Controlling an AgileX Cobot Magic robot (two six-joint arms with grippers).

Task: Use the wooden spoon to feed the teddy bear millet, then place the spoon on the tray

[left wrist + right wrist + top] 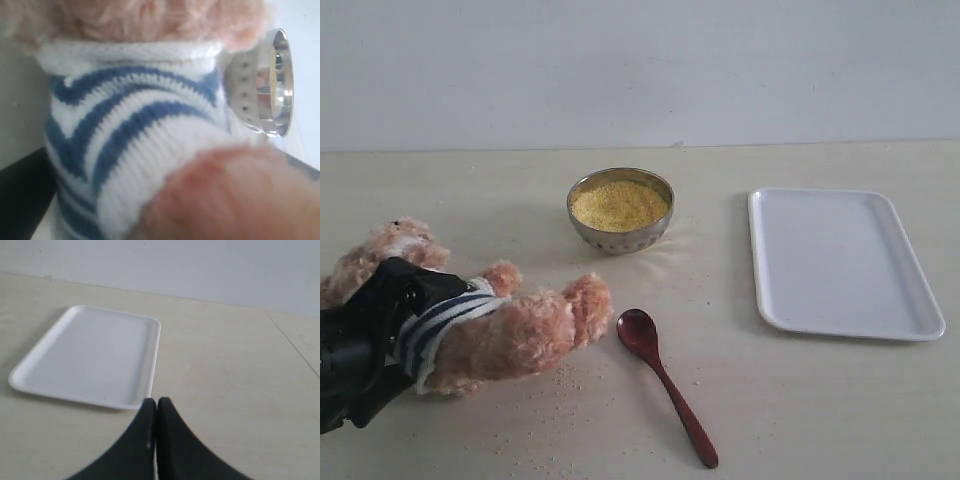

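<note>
Exterior view: fluffy light-brown striped-shirt teddy bear (520, 335) lies at worktop (800, 420) left; left gripper (405, 310) spread wide astride torso, grip unconfirmed. Open jaws around shirt, clear of slim dark wooden spoon (665, 385). Right gripper (156, 412) closed, empty, near white rectangular tray (840, 262).

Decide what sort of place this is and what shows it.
Probably a robot lab bench: a black robot arm over a fluffy light-brown teddy bear, with a round steel bowl of yellow millet and a white plastic tray staged on a pale table.
</note>
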